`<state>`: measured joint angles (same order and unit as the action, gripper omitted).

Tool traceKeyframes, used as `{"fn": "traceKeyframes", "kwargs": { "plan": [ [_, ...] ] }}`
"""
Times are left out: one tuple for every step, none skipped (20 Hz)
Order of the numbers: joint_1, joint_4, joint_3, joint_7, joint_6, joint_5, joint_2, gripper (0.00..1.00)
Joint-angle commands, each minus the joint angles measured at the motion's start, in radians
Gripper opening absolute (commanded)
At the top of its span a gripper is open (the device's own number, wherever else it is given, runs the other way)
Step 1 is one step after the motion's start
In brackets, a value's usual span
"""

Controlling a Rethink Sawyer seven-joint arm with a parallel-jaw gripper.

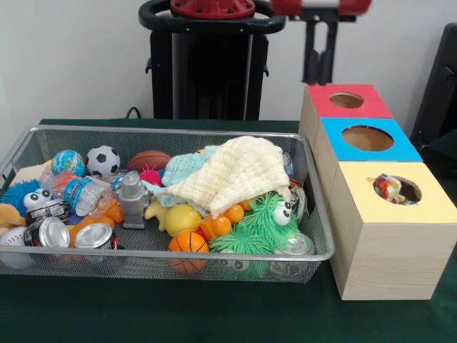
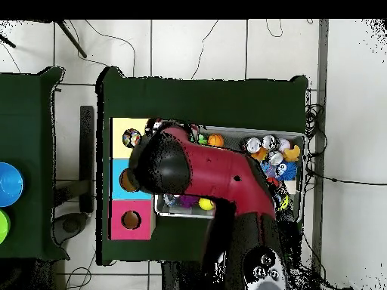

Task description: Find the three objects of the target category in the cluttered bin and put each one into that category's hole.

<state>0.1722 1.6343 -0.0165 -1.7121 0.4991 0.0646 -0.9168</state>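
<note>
The wire mesh bin (image 1: 214, 255) stands on the green table, full of toys. Right of it stands the yellow-topped wooden box (image 1: 432, 207). A white cloth piece with bright spots (image 1: 388, 187) lies in its round hole (image 1: 408, 191), partly below the rim. It also shows in the overhead view (image 2: 132, 137). I see no other spotted cloth piece in the bin. My gripper (image 1: 319, 77) hangs empty, high above the bin's edge beside the boxes, apart from everything. In the overhead view the arm (image 2: 204, 174) covers the gripper and much of the bin (image 2: 301, 151).
A blue-topped box (image 1: 403, 148) stands between the red and yellow ones. In the bin a pale-yellow waffle cloth (image 1: 239, 171) lies over a mint-green cloth (image 1: 182, 168), beside a green furry toy (image 1: 260, 225), balls, cans and a bottle. Bowls (image 2: 7, 183) sit on a side table.
</note>
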Motion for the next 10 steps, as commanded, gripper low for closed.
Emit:
{"fn": "traceKeyframes", "kwargs": {
  "plan": [
    [0.113,-0.091,-0.154,0.193,0.328,-0.021,-0.043,0.00],
    [0.116,-0.123,-0.160,0.192,0.357,-0.030,-0.038,0.00],
    [0.124,-0.149,-0.166,0.188,0.376,-0.030,-0.036,0.00],
    [0.124,-0.173,-0.169,0.181,0.404,-0.035,-0.035,0.00],
    [0.128,-0.194,-0.173,0.178,0.423,-0.041,-0.035,0.00],
    [0.124,-0.212,-0.176,0.172,0.445,-0.051,-0.030,0.00],
    [0.123,-0.228,-0.177,0.170,0.459,-0.059,-0.027,0.00],
    [0.118,-0.219,-0.176,0.163,0.460,-0.062,-0.030,0.00],
    [0.118,-0.221,-0.180,0.160,0.464,-0.061,-0.030,0.00],
    [0.117,-0.187,-0.180,0.158,0.445,-0.057,-0.043,0.00]
  ]
}}
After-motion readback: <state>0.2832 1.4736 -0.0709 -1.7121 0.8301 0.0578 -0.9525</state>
